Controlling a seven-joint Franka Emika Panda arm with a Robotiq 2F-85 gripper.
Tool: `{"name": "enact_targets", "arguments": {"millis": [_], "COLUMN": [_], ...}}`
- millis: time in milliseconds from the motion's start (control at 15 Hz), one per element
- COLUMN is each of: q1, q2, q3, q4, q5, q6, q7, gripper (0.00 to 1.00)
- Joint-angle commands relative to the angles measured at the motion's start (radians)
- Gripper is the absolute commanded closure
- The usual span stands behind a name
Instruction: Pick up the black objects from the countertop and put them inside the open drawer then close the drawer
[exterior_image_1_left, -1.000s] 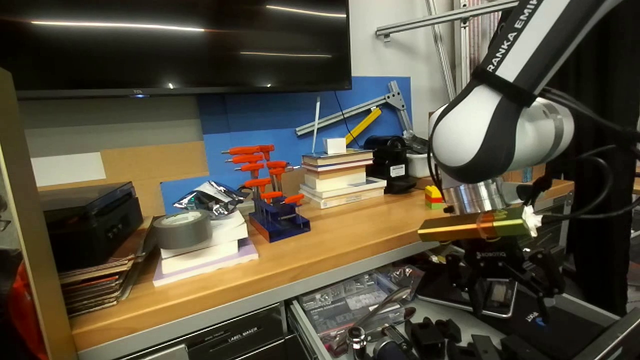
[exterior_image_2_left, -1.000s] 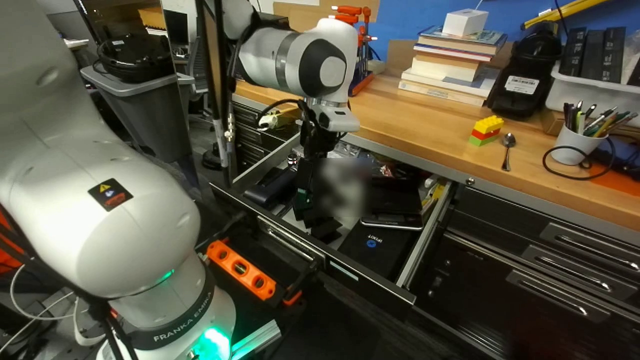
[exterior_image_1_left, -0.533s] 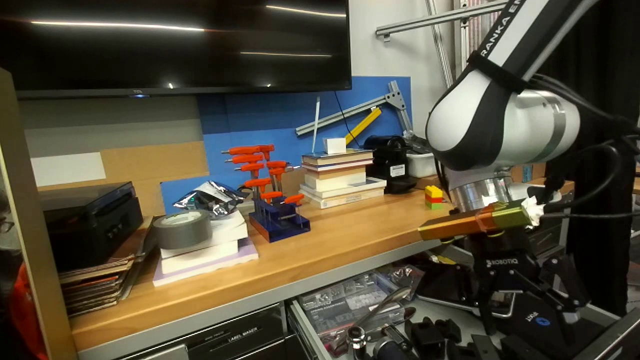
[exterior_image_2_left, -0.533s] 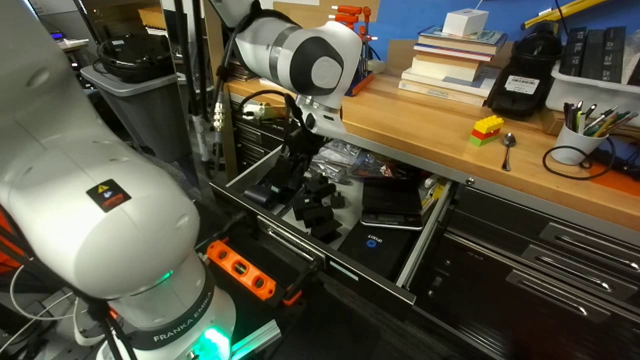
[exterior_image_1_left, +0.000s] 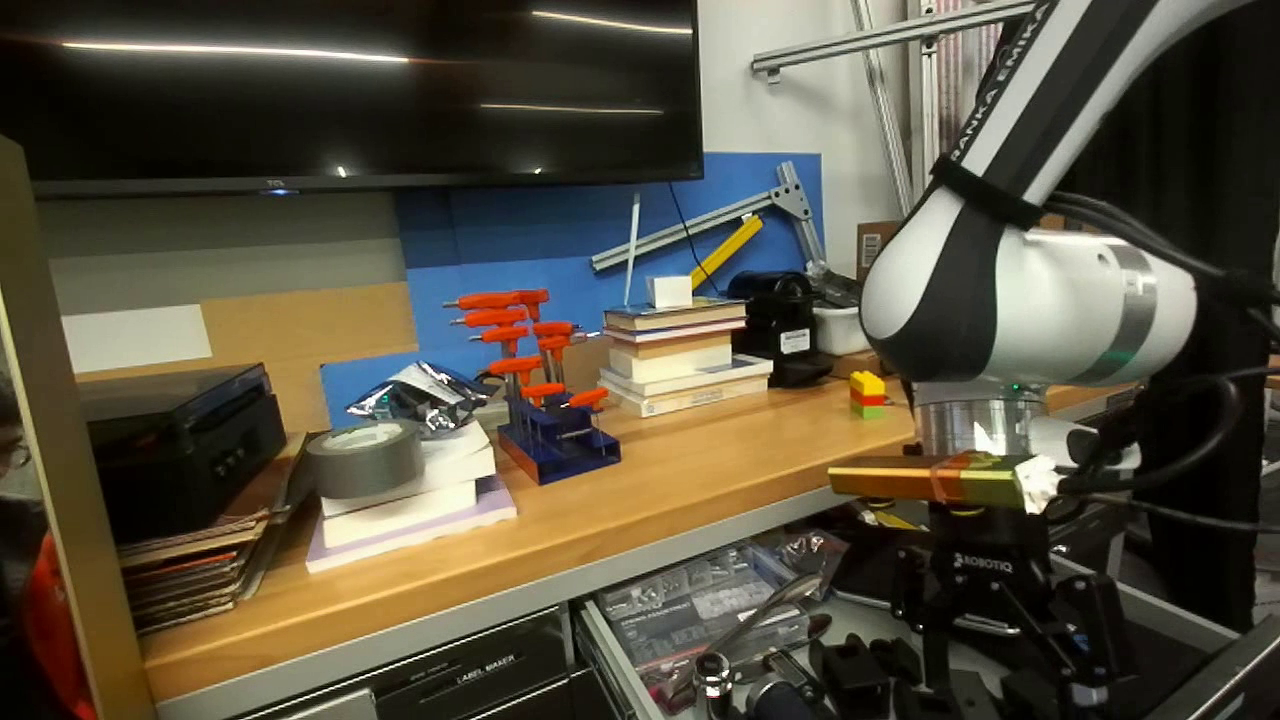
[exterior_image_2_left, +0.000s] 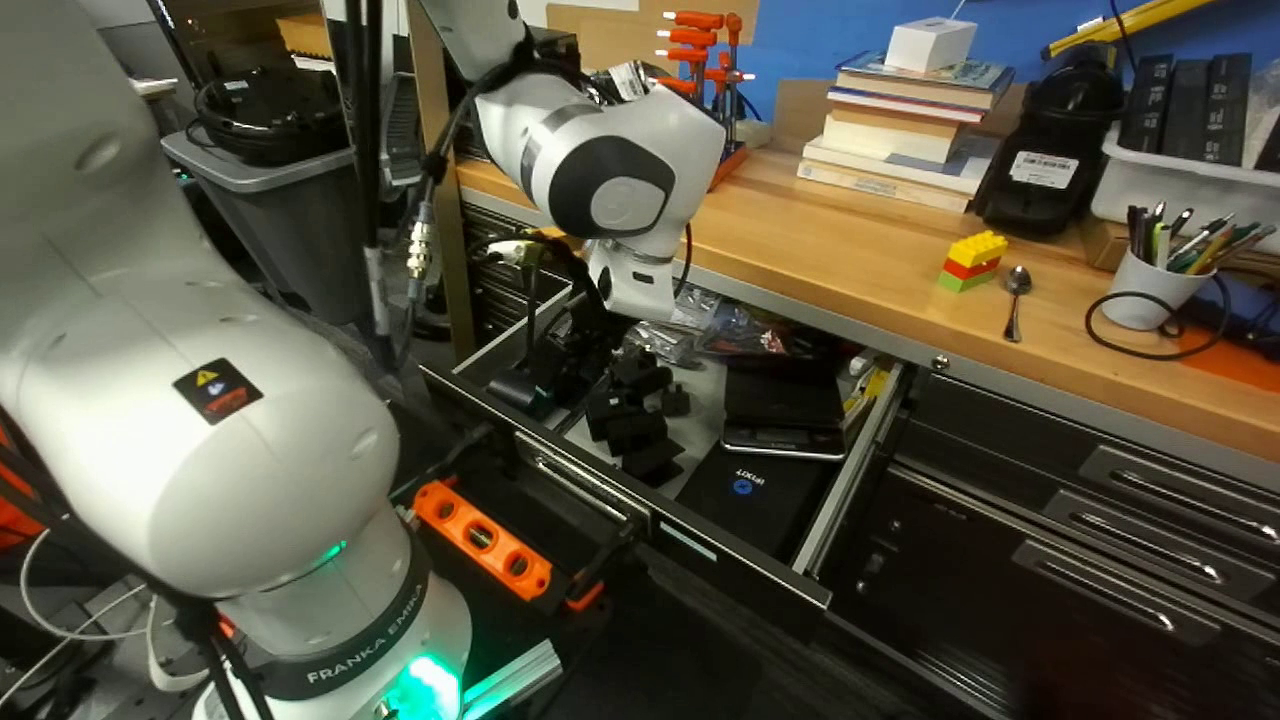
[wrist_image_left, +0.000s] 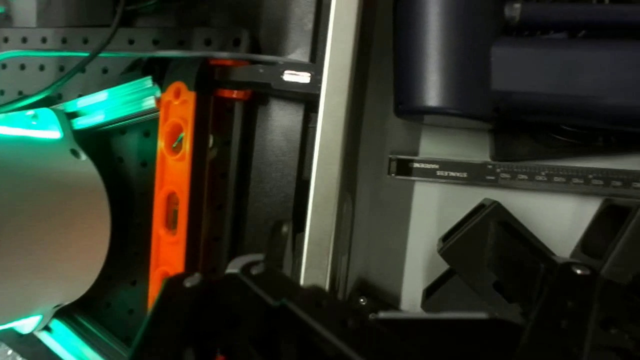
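Observation:
Several black objects lie inside the open drawer; they show in both exterior views (exterior_image_1_left: 850, 675) (exterior_image_2_left: 630, 415) and in the wrist view (wrist_image_left: 492, 245). None of them shows on the wooden countertop (exterior_image_1_left: 650, 500) (exterior_image_2_left: 830, 250). The drawer is pulled out, with its side wall (exterior_image_1_left: 612, 655) (exterior_image_2_left: 838, 500) and its front edge (wrist_image_left: 325, 150) in view. My gripper (exterior_image_1_left: 1012, 685) points down over the drawer, near its front and beside the black objects. Its fingers are apart, with nothing seen between them. In an exterior view the gripper (exterior_image_2_left: 570, 355) is partly hidden by the wrist and blends with dark tools.
The drawer also holds a dark caliper (wrist_image_left: 515, 175), a flat black case (exterior_image_2_left: 750, 500) and a scale (exterior_image_2_left: 785, 410). An orange level (exterior_image_2_left: 482, 540) lies in front of the drawer. A toy brick stack (exterior_image_2_left: 972, 262), spoon (exterior_image_2_left: 1016, 300) and books (exterior_image_2_left: 890, 150) are on the countertop.
My gripper has shifted toward the drawer's front, turned a little and come lower. Its fingers stay apart. The black objects in the drawer have not visibly moved over the last half second.

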Motion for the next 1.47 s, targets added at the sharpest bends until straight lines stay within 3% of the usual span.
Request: {"name": "enact_targets", "arguments": {"millis": [0,267,667,1000,1400], "q1": [-0.005,-0.006,-0.005,-0.005,0.001], "q2": [0.059,0.090,0.095,0.114,0.242], "q3": [0.016,0.019,0.018,0.021,0.033], "q4": [0.001,0.003,0.004,0.004,0.003], "q5": [0.112,0.146,0.080,0.120,0.184], "q6": [0.119,0.085,0.036,-0.035,0.103], "q7": [-0.070,-0.070,-0.020,-0.045,-0.110], "gripper": [0.00,0.00,0.00,0.00,0.00]}}
